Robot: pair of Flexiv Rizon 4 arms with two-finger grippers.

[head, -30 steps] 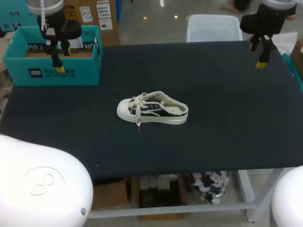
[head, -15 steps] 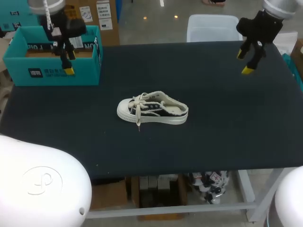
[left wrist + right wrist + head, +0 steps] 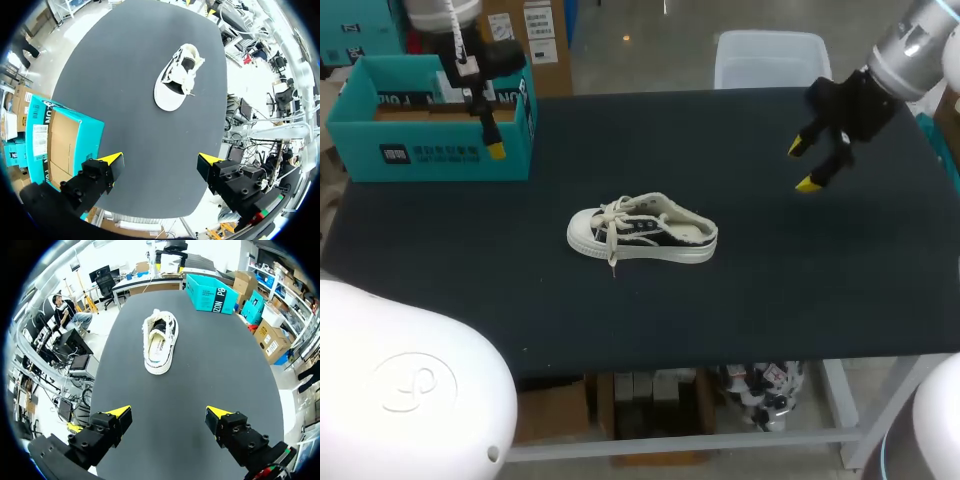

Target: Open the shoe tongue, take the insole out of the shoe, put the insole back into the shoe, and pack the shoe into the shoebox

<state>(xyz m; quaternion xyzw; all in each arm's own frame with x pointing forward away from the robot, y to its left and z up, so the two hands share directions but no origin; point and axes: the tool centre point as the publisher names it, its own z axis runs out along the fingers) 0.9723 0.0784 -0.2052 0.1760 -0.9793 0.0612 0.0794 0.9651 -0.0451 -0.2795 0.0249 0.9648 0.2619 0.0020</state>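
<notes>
A black and cream low sneaker (image 3: 642, 229) with loose white laces lies on its sole mid-table, toe pointing left. It also shows far ahead of both grippers: the sneaker (image 3: 178, 76) and the sneaker (image 3: 160, 340). An open teal shoebox (image 3: 432, 120) stands at the table's back left corner. My left gripper (image 3: 492, 140) hangs open above the box's right front corner, nothing between its fingers; in the left wrist view the shoebox (image 3: 60, 139) lies beside its left finger. My right gripper (image 3: 804, 165) is open and empty above the table's right part, well right of the shoe.
The black table (image 3: 770, 270) carries only the shoe and the box. In the right wrist view the shoebox (image 3: 212, 293) sits beyond the sneaker at the far corner.
My left gripper has drifted right along the box. My right gripper has swung left and down toward the table's middle. The shoe has not moved.
</notes>
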